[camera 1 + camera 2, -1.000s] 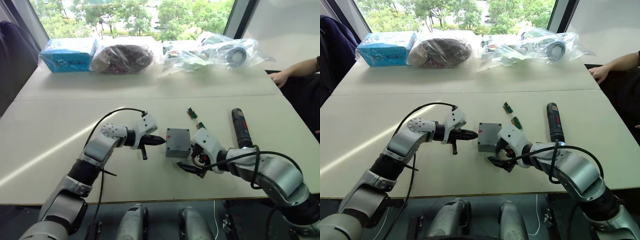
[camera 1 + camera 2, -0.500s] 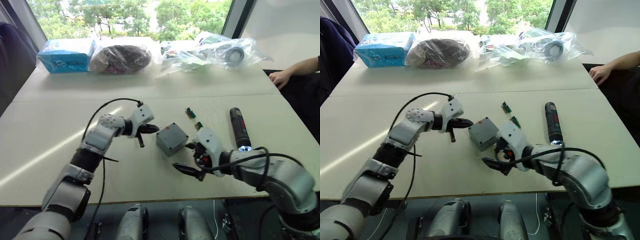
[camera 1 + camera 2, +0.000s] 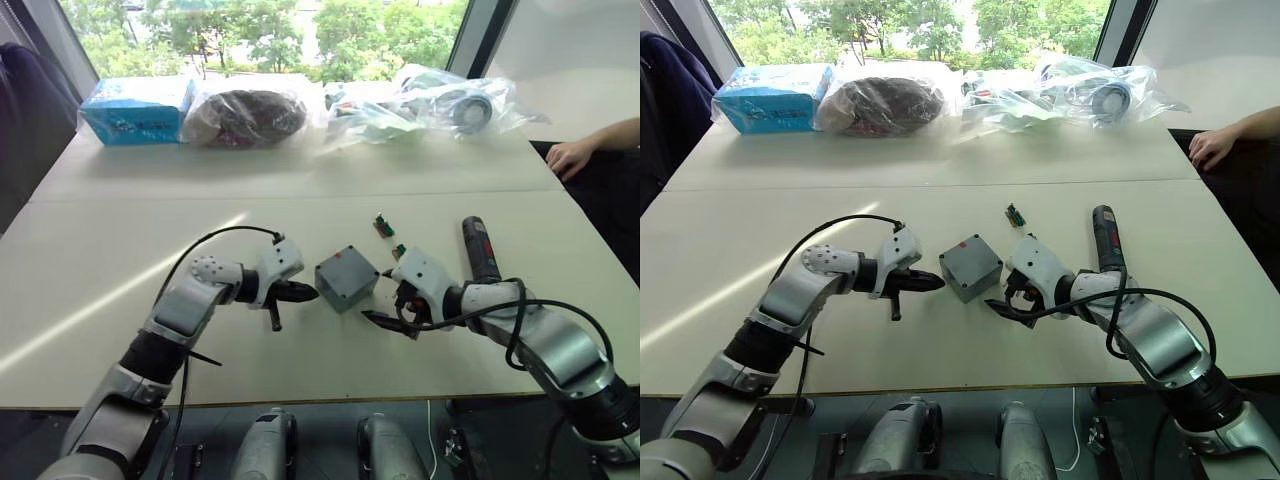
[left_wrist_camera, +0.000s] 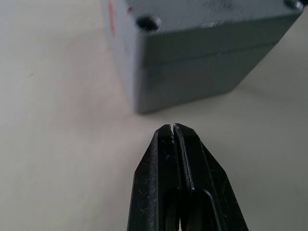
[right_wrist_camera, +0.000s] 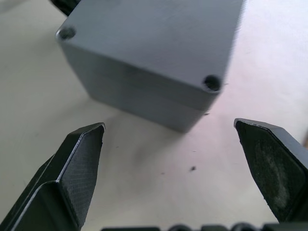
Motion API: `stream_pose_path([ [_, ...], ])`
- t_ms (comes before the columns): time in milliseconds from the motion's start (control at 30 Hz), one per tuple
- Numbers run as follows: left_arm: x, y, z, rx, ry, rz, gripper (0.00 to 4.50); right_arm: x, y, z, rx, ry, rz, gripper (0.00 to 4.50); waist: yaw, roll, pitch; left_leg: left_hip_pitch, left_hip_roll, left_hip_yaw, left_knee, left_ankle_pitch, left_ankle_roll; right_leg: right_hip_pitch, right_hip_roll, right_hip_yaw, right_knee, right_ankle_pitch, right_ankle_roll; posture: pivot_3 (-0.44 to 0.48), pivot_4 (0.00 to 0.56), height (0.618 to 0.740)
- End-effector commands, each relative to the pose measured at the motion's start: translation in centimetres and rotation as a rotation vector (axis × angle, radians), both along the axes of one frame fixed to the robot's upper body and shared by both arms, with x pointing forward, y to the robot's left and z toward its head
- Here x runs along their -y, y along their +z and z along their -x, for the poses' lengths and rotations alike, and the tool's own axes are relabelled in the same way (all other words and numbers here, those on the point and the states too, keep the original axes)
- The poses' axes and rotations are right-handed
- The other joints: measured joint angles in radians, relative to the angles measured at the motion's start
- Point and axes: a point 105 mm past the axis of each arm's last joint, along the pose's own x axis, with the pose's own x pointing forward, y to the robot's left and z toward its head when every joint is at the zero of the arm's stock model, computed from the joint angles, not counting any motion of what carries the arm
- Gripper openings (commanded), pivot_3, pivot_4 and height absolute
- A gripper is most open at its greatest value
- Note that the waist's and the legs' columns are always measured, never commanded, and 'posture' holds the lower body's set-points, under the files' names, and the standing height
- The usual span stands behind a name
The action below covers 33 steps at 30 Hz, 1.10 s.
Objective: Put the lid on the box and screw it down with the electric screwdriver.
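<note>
With the lid [image 5: 159,43] seated, the box [image 3: 346,279] hides its contents; left claw [image 4: 173,129] closed empty, right claw [image 5: 168,144] wide.

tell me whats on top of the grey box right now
The lid sits on the box, a seam between them, with open screw holes at its corners. No screws show in the holes. Whatever is inside the box is covered by the lid.

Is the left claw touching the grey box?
Apart. In the left wrist view, bare table shows between the tips of the shut left gripper and the near wall of the box.
</note>
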Motion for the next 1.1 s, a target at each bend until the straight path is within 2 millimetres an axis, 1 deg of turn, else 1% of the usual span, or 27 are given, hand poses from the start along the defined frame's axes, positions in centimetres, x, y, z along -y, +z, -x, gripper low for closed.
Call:
stream_pose_path([
  [33,0.7,2.1,-1.0,0.072,0.03,0.056,0.0,-1.2,1.1,0.6,0.024,0.042,-0.055,4.46,0.0,0.0,0.0,0.0,0.0,0.0,0.0,0.0,0.0,0.0,0.0,0.0,0.0,0.0,0.0,0.0,0.15,0.74],
  [133,0.8,2.4,-1.6,0.082,0.044,0.063,0.0,-1.8,1.1,0.9,0.014,0.039,-0.089,4.46,0.002,0.0,0.0,0.0,0.0,0.0,0.0,0.0,0.0,0.0,0.0,0.0,0.001,0.0,0.0,0.0,0.15,0.74],
  [267,0.6,2.4,-1.6,0.081,0.042,0.057,0.0,-2.2,1.1,1.1,0.008,0.028,-0.112,4.46,0.001,0.0,0.0,0.0,0.0,0.0,0.0,0.0,0.0,0.0,0.0,0.0,0.001,0.0,0.0,0.0,0.15,0.74],
  [533,0.0,2.2,-1.3,0.068,0.02,0.038,0.0,-2.0,1.1,1.0,0.016,0.001,-0.116,4.46,0.0,0.0,0.0,0.0,0.0,0.0,0.0,0.0,0.0,0.0,0.0,0.0,0.001,0.0,0.0,0.0,0.15,0.74],
  [600,-0.4,2.3,-1.2,0.067,0.016,0.031,0.0,-1.4,1.7,0.9,0.033,-0.003,-0.111,4.46,0.0,0.0,0.0,0.0,0.0,0.0,0.0,0.0,0.0,0.0,0.0,0.0,0.001,0.0,0.0,0.0,0.15,0.74],
  [700,-1.3,2.8,-0.9,0.055,-0.002,0.023,0.0,0.1,3.4,0.7,0.067,-0.009,-0.116,4.46,0.001,0.0,0.0,0.0,0.0,0.0,0.0,0.0,0.0,0.0,0.0,0.0,0.001,0.0,0.0,0.0,0.15,0.74],
  [733,-1.6,3.1,-0.7,0.049,-0.01,0.028,0.0,0.7,4.3,0.5,0.075,-0.013,-0.142,4.46,0.001,0.0,0.0,0.0,0.0,0.0,0.0,0.0,0.0,0.0,0.0,0.0,0.001,0.0,0.0,0.0,0.15,0.74],
  [800,-2.3,4.2,-0.7,0.039,-0.011,0.064,0.0,2.3,6.4,-0.5,0.109,-0.054,-0.232,4.46,0.001,0.0,0.0,0.0,0.0,0.0,0.001,0.0,0.0,0.0,0.0,0.0,0.001,0.0,0.0,0.0,0.15,0.74],
  [867,-2.8,5.2,-1.1,0.036,0.009,0.106,0.0,3.7,7.3,-2.0,0.132,-0.108,-0.279,4.46,0.0,0.0,0.0,0.0,0.001,0.0,0.001,0.0,0.0,0.0,0.0,0.0,0.001,0.0,0.0,0.0,0.15,0.74],
  [1000,-2.8,6.6,-1.9,0.05,0.039,0.158,0.0,5.0,6.8,-6.0,0.167,-0.22,-0.319,4.46,-0.001,0.0,0.0,0.001,0.0,0.0,0.004,0.0,0.0,0.002,0.001,-0.001,0.002,0.0,0.0,0.0,0.15,0.74],
  [1067,-2.3,7.3,-2.1,0.063,0.042,0.187,0.0,5.4,6.1,-8.7,0.191,-0.283,-0.329,4.46,-0.004,0.0,0.0,0.001,0.0,0.0,0.004,0.0,0.0,0.002,0.002,0.0,0.002,0.0,0.0,0.0,0.15,0.74],
  [1100,-2.0,7.6,-2.1,0.067,0.042,0.199,0.0,5.5,5.7,-9.7,0.197,-0.301,-0.326,4.46,-0.005,0.0,0.0,0.001,0.0,0.0,0.004,0.0,0.0,0.002,0.002,0.0,0.002,0.0,0.0,0.0,0.15,0.74],
])
